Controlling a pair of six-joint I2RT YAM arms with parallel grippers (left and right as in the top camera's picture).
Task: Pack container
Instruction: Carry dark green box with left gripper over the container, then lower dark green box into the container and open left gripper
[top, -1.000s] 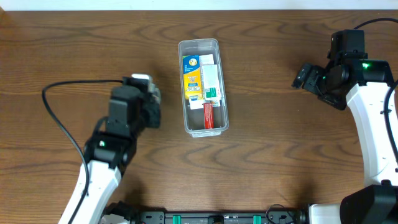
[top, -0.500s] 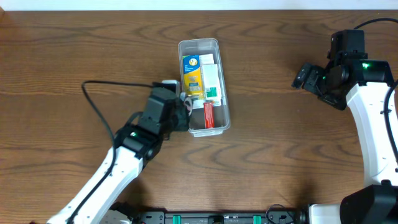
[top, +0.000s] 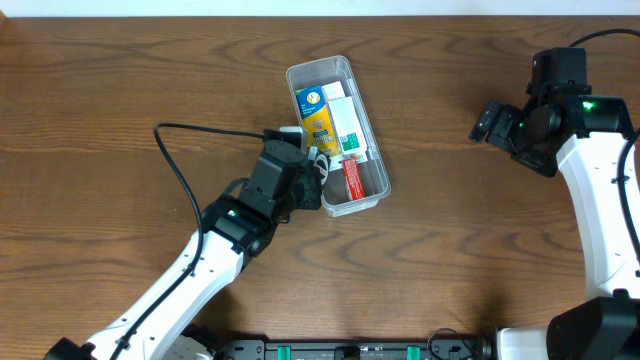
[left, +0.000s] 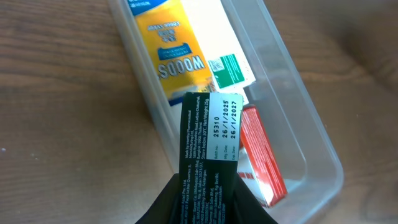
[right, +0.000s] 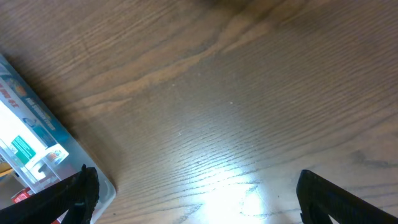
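Surface: dark brown wood-grain table (top: 100, 90).
Left gripper (top: 312, 186): at the container's near-left corner, jaws pinching a slim dark green carton with a white printed label (left: 200, 163). The carton's top end hangs over the container's left wall.
Container: clear colourless plastic rectangular bin (top: 318, 63), mid-table, lying askew to the table edge.
Inside, near end: flat red box (top: 351, 180).
Inside, further: white box with a green mark (top: 346, 122), beside a yellow-and-blue carton (top: 317, 118) along the left wall.
Progress: at least four items look packed. Another is held, not yet in. No other loose items show.
Left to do: likely lower and release it.
In the way: the left wall and the yellow-and-blue carton sit below it.
Black cable (top: 178, 160): left of the container, apart.
Right gripper (top: 490, 122): well right of the container, jaws spread wide, empty.
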